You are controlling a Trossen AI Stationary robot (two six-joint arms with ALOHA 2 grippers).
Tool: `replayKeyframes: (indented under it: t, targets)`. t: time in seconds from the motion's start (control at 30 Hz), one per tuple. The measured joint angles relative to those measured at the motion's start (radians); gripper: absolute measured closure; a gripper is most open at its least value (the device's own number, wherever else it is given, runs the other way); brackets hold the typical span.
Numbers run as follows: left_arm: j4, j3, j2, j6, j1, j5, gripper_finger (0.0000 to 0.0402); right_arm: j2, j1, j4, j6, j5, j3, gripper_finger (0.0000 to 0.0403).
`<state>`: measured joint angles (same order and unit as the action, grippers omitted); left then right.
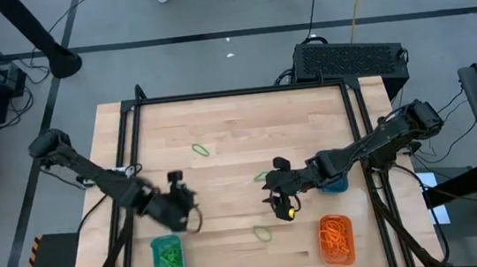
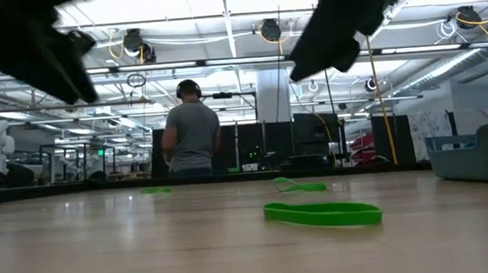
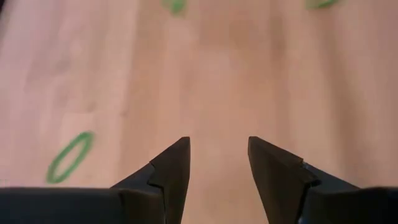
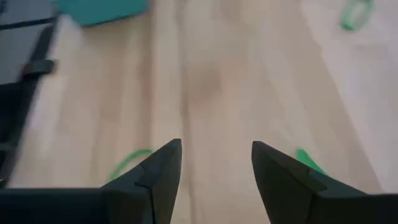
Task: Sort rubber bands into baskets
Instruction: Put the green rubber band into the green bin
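Thin green bands (image 1: 262,233) lie loose on the smooth wood table (image 1: 238,125); others fill the baskets (image 1: 167,259). Left gripper (image 3: 219,155) hovers above the table near the green-filled basket, fingers apart, empty. Right gripper (image 4: 216,158) likewise spread, holding nothing.

- Basket, teal (image 1: 167,261): near my table's front edge, left side; heaped with green rubber bands (image 1: 168,256).
- Basket, orange (image 1: 337,239): front edge, right side; filled with orange bands (image 1: 335,233).
- Basket, teal-blue (image 1: 336,182): right side, behind the orange one, partly hidden under my right arm.
- Loose green bands, flat on the wood: one toward the back (image 1: 200,150), one mid-table (image 1: 261,176), one near the front (image 1: 263,232).
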<state>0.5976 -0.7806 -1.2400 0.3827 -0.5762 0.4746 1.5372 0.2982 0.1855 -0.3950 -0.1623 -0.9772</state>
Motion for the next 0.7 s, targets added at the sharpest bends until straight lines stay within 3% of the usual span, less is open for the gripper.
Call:
replayKeyframes:
  t: [0.1,0.27,0.4,0.57,0.7]
  targets:
    - [-0.021,0.048,0.000,-0.086,0.141,-0.043,0.0231,0.000,0.004,0.001,-0.063,-0.076,0.038,0.0216]
    - [-0.043,0.115,0.000,-0.196,0.419,-0.098,0.0231,0.000,0.004,-0.002,-0.095,-0.098,0.066,0.0216]
    - [-0.162,0.135,-0.005,-0.352,0.608,-0.232,0.0231,0.000,0.004,-0.017,-0.093,-0.098,0.067,0.0216]
    - [-0.295,0.135,-0.054,-0.445,0.765,-0.385,0.0231,0.000,0.004,-0.049,-0.060,-0.095,0.067,0.0216]
    - [-0.347,0.135,-0.124,-0.460,0.827,-0.459,0.0231,-0.001,0.004,-0.045,-0.038,-0.094,0.067,0.0216]
